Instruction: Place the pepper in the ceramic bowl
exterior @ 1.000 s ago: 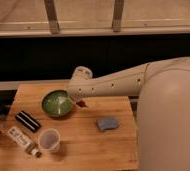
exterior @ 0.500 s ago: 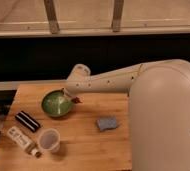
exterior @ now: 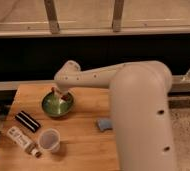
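Note:
The green ceramic bowl (exterior: 49, 109) stands on the wooden table (exterior: 83, 147) at the left middle. My gripper (exterior: 59, 94) hangs over the bowl's far rim, reaching in from the right on the long white arm. A small dark red piece, the pepper (exterior: 55, 91), shows at the gripper's tip just above the bowl. The gripper is shut on it. The arm hides part of the bowl's far side.
A translucent plastic cup (exterior: 49, 140) stands near the front left. A black bar (exterior: 27, 121) and a white tube (exterior: 21, 139) lie at the left edge. A light blue sponge (exterior: 104, 124) lies right of the bowl, partly behind my arm. A dark wall runs behind.
My gripper has moved left with the pepper, from beside the bowl's right side to over the bowl. The arm now covers more of the table's right side.

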### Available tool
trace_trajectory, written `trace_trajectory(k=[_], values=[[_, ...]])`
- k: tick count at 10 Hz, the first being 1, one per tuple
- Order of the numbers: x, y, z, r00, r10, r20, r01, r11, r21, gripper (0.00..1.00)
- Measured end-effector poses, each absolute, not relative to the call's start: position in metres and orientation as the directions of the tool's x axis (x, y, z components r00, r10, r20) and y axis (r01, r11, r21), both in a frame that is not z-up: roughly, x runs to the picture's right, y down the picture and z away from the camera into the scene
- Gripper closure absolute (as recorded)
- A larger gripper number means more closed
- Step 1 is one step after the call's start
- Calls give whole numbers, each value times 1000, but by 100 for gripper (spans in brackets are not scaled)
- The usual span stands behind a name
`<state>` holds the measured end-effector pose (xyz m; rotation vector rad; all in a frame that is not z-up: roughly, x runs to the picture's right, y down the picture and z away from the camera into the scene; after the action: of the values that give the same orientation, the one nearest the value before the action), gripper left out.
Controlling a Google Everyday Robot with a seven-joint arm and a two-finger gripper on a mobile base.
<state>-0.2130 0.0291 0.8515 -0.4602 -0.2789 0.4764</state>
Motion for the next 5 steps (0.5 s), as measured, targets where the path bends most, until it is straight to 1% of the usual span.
trace_trajectory(k=[1, 2, 3, 5], values=[[-225, 31, 853, 860, 486, 158, -354, 788, -503, 97], [-226, 31, 854, 862, 482, 158, -349, 789, -505, 90], [-225, 31, 855, 862, 482, 157, -350, 790, -504, 82], [-223, 31, 855, 861, 483, 156, -352, 789, -504, 61]])
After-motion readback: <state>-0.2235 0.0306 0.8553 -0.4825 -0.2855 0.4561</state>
